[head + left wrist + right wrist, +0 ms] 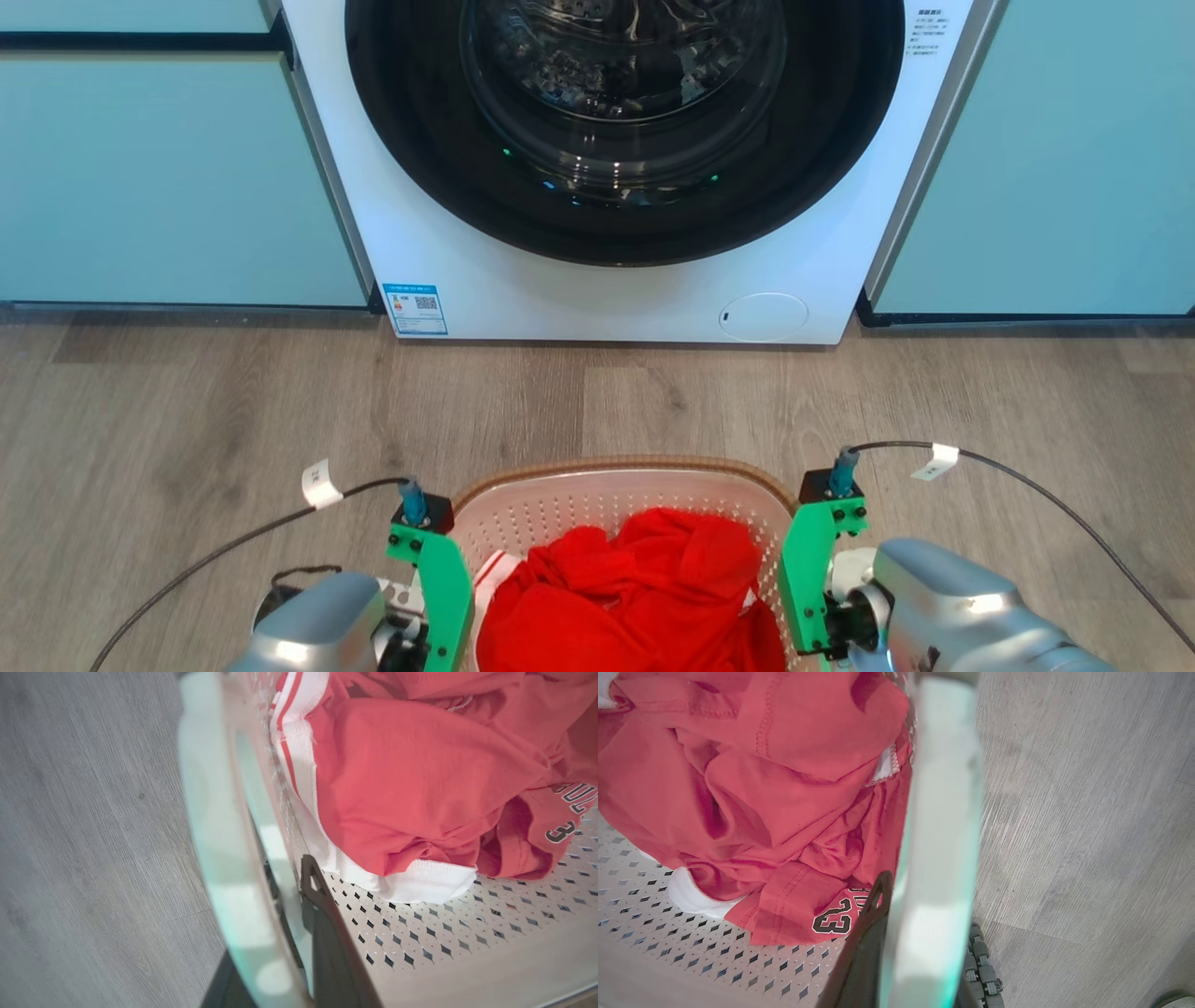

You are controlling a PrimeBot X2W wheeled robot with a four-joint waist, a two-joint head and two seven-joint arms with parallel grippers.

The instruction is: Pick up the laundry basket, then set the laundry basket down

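The laundry basket [616, 478], white and perforated with a brown woven-look rim, sits at the bottom centre of the head view with red clothes [635, 597] piled inside. My left gripper [446, 607] is at its left side and my right gripper [803, 588] at its right. In the left wrist view my left gripper [275, 970] is shut on the basket's white handle [219, 858], one dark finger [327, 938] inside the wall. In the right wrist view my right gripper [924, 961] is shut on the other handle [938, 835]. I cannot tell whether the basket touches the floor.
A white front-loading washing machine [448, 233] with a closed dark round door stands straight ahead. Teal cabinets flank it on the left [159, 177] and right [1055, 168]. Wood-look floor [597, 401] lies between machine and basket. Black cables [215, 551] trail from both wrists.
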